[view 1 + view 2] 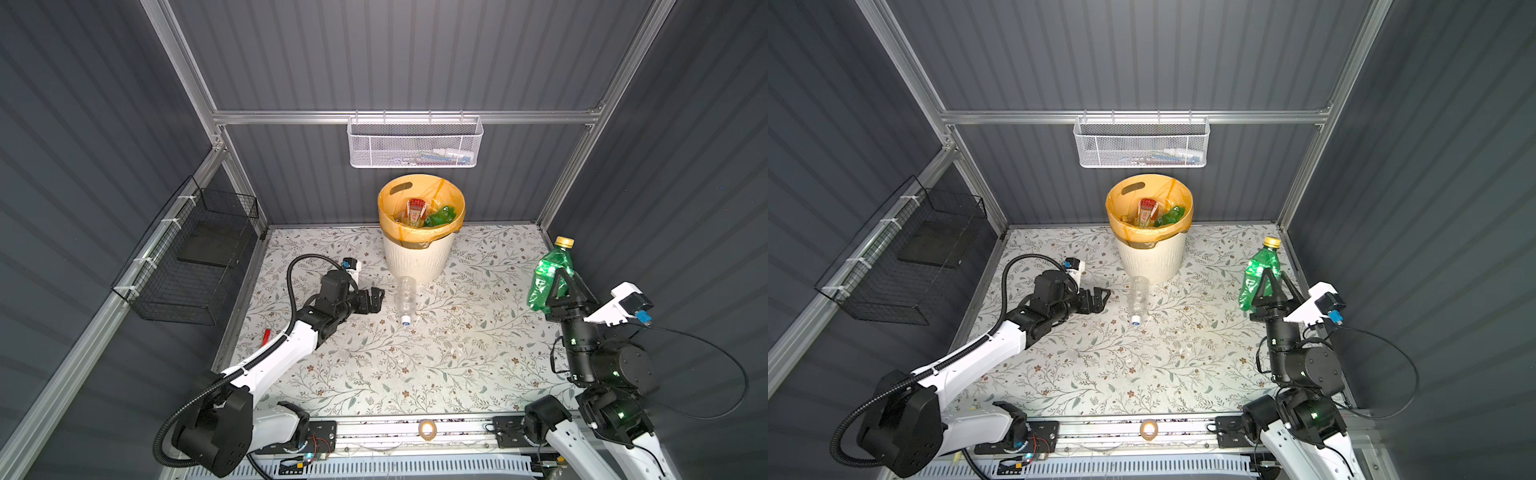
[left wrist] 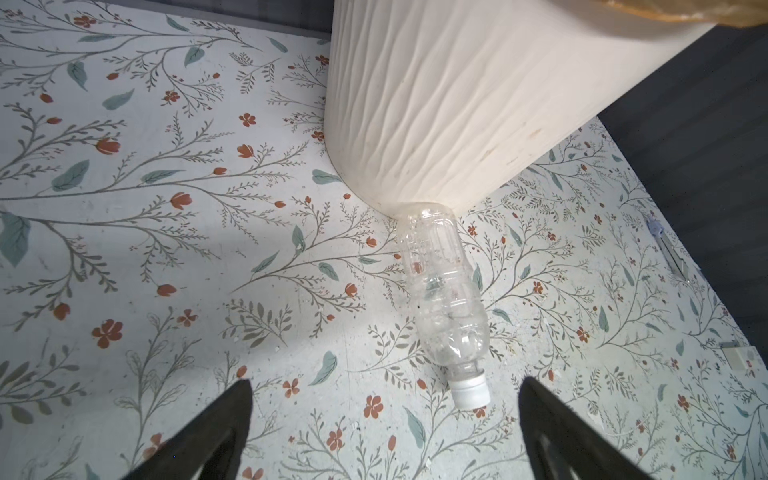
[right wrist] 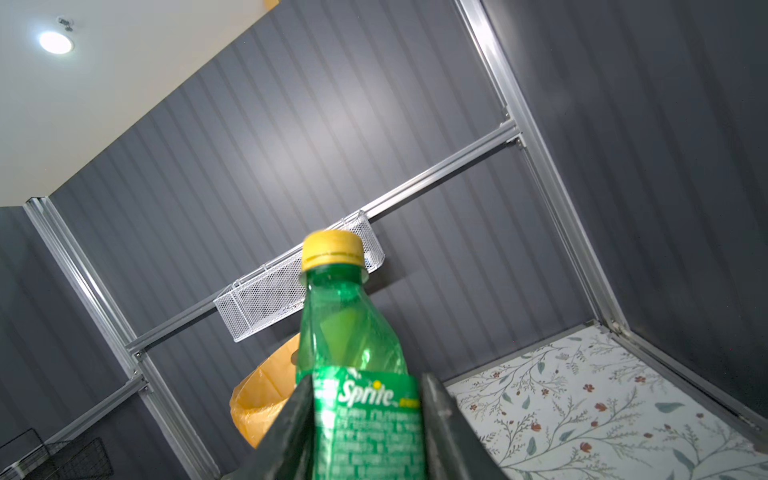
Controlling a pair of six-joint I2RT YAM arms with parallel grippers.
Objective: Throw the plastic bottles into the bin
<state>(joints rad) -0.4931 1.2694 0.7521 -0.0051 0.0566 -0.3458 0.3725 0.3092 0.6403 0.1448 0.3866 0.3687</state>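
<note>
The cream ribbed bin, lined with an orange bag, stands at the back of the floral table. Inside it lie a red-labelled bottle and a green one. A clear bottle with a white cap lies on the table, its base against the bin. Just left of it my left gripper hangs open and empty. At the right, my right gripper is raised and shut on an upright green Sprite bottle with a yellow cap.
A white mesh basket hangs on the back wall above the bin. On the left wall is a black wire basket. A small red object lies at the table's left edge, and a tape roll sits on the front rail.
</note>
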